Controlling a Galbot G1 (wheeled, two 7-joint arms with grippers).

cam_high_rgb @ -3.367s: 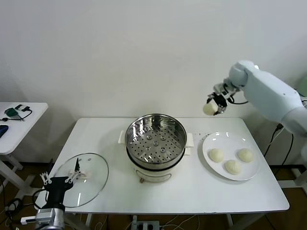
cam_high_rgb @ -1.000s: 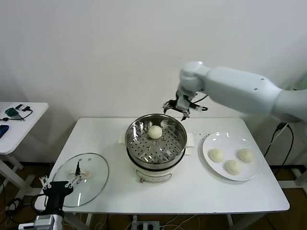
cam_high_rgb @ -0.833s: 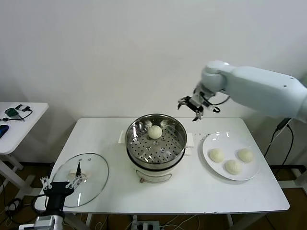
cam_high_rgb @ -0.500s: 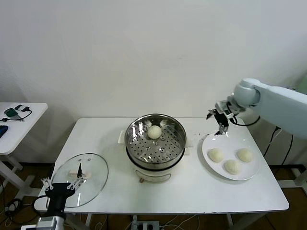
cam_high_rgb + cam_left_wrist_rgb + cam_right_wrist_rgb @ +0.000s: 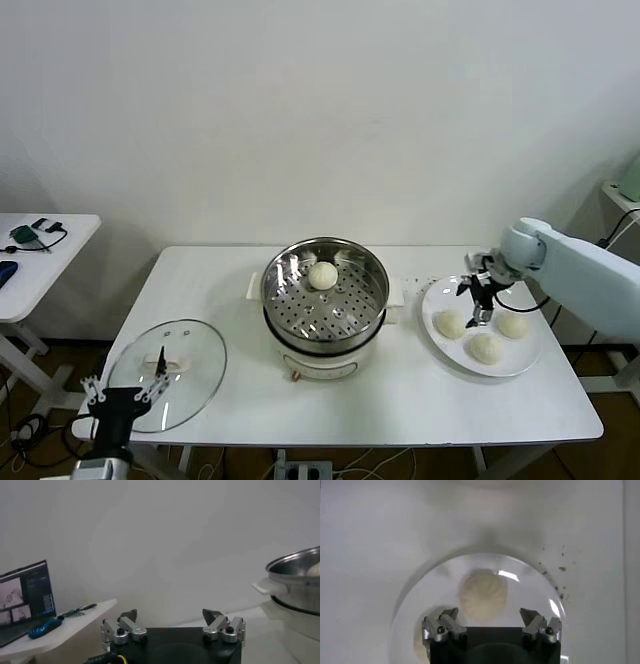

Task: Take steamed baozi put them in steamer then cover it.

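The steel steamer (image 5: pixel 325 300) stands mid-table on its white base, with one steamed baozi (image 5: pixel 322 275) on its perforated tray. Three more baozi (image 5: pixel 450 323), (image 5: pixel 485 347), (image 5: pixel 512 325) lie on the white plate (image 5: pixel 530 360) at the right. My right gripper (image 5: pixel 480 302) hangs open just over the plate, touching none of them. In the right wrist view a baozi (image 5: pixel 483 595) lies just ahead of the open right gripper (image 5: pixel 489 615). The glass cover (image 5: pixel 190 385) lies flat at the front left. My left gripper (image 5: pixel 120 397) waits open at its near edge, and the left wrist view shows it (image 5: pixel 170 615) empty.
A small white side table (image 5: pixel 40 262) with devices stands to the far left, and a laptop (image 5: pixel 25 600) shows on it in the left wrist view. Dark crumbs (image 5: pixel 415 283) dot the table between the steamer and the plate. The plate sits near the table's right edge.
My right gripper has swung from above the steamer across to the right and dropped down over the plate, empty; the baozi stays in the steamer. The left arm has shifted slightly.
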